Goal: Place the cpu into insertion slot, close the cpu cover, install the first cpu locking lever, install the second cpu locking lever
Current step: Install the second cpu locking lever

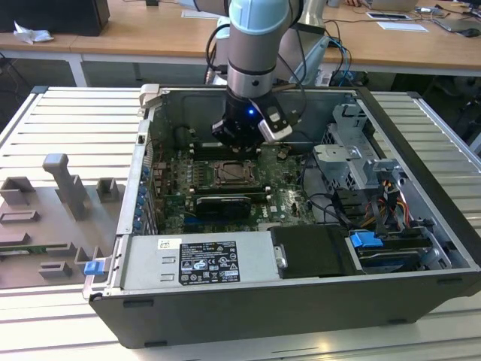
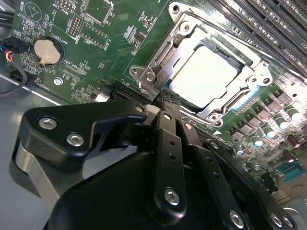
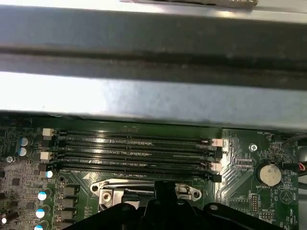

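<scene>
cpu (image 2: 204,76) seated in insertion slot (image 2: 240,103) | cpu cover (image 2: 160,57) lies flat, retaining it | tool (image 2: 165,108) fingers pressed together, empty, at cover edge.

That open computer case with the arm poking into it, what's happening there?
A robot arm is working inside an open computer case, its hand lowered just over the insertion slot on the green motherboard. In the second wrist view the cpu, a pale square chip, already sits in the slot, and the silvery cpu cover lies down around it, framing it. The hand's tips are right at the edge of that cover. In the first wrist view the long memory slots run just beyond the slot.
</scene>
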Action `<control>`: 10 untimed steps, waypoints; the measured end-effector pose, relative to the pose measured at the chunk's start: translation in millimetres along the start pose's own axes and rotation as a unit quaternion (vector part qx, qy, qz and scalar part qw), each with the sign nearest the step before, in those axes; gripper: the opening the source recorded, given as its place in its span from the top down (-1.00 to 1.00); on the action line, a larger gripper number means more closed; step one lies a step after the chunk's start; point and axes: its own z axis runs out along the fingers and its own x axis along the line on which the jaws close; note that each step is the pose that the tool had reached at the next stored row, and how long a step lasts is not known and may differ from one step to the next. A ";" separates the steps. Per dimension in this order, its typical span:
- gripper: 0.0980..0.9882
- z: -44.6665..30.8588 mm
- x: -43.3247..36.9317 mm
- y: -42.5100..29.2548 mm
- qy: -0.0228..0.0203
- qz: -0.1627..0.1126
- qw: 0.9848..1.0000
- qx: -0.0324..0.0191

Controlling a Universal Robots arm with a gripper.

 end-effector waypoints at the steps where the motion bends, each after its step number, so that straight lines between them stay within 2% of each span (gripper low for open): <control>1: 0.98 -0.1 0.0 -0.6 0.000 0.000 1.000 0.000; 6: 0.98 -0.4 0.1 -1.8 0.000 0.000 1.000 0.000; 8: 0.98 -3.4 0.1 -1.5 0.000 0.000 1.000 0.000; 10: 0.98 -9.6 0.0 -0.9 0.000 0.000 1.000 0.000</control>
